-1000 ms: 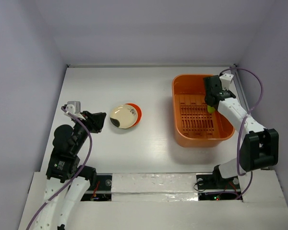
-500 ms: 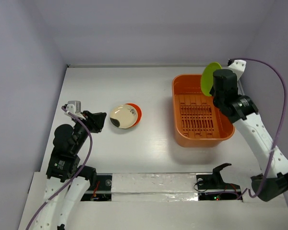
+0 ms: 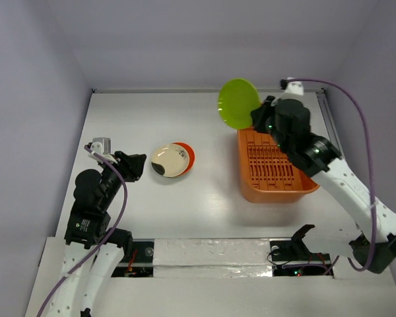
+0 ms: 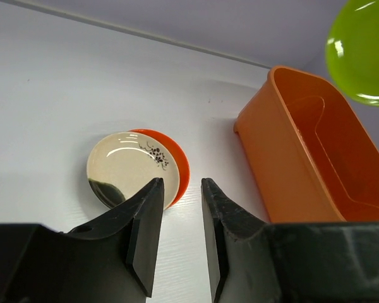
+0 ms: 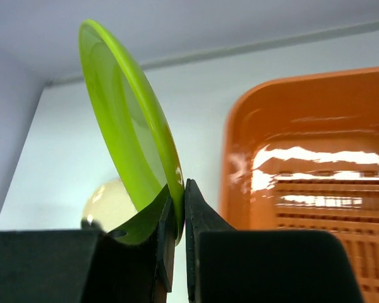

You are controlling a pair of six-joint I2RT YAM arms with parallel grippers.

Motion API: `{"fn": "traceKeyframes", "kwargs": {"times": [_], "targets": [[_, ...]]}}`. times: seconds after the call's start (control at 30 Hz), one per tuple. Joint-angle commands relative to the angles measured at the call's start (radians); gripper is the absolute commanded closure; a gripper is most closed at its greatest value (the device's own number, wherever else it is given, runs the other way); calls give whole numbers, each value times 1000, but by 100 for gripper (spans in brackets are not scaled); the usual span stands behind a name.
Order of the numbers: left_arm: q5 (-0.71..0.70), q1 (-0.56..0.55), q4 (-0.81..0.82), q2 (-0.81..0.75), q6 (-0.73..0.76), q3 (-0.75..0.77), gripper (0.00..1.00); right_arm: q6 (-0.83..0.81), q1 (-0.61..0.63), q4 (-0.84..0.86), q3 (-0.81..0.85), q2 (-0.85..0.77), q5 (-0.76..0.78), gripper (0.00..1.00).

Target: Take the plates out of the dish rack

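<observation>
My right gripper [image 3: 259, 119] is shut on the rim of a lime green plate [image 3: 238, 104] and holds it upright in the air over the far left corner of the orange dish rack [image 3: 247, 178]. In the right wrist view the lime green plate [image 5: 123, 142] stands on edge between my fingers, gripper [image 5: 179, 192], with the rack [image 5: 240, 151] to its right. A cream plate [image 3: 169, 160] lies on an orange-red plate [image 3: 188, 153] on the table. My left gripper [image 3: 136, 165] is open and empty, left of that stack; gripper [image 4: 179, 189], cream plate [image 4: 129, 167]. No blue-green plate shows.
The rack's slotted floor [image 3: 272, 164] holds no plates that I can see. The white table [image 3: 152, 119] is closed in by grey walls at the back and sides. A purple cable [image 3: 356, 112] loops above the right arm.
My right gripper has lifted the lime green plate out of the rack and carried it up and to the left. The left arm has not moved.
</observation>
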Motion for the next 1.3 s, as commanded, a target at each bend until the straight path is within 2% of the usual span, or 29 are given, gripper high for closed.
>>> {"fn": "traceKeyframes", "kwargs": {"times": [0.0,0.17,0.3,0.63,1.13,1.23,1.27], "targets": [[6,4,30,3,3,-2,72,36,88,122,38,93,-74,100],[3,13,31,-8,3,-2,71,79,200,235,90,268,-147,100],[-5,13,28,-22,2,-1,71,120,235,276,147,422,-201,100],[-5,4,30,-39,3,-1,70,255,235,396,154,687,-335,100],[-3,4,30,-37,0,-2,69,309,235,424,6,766,-350,98],[-4,4,31,-36,0,-2,69,312,235,427,-24,766,-352,93],[-5,4,31,-34,0,-1,69,312,235,424,-31,766,-344,83]]}}
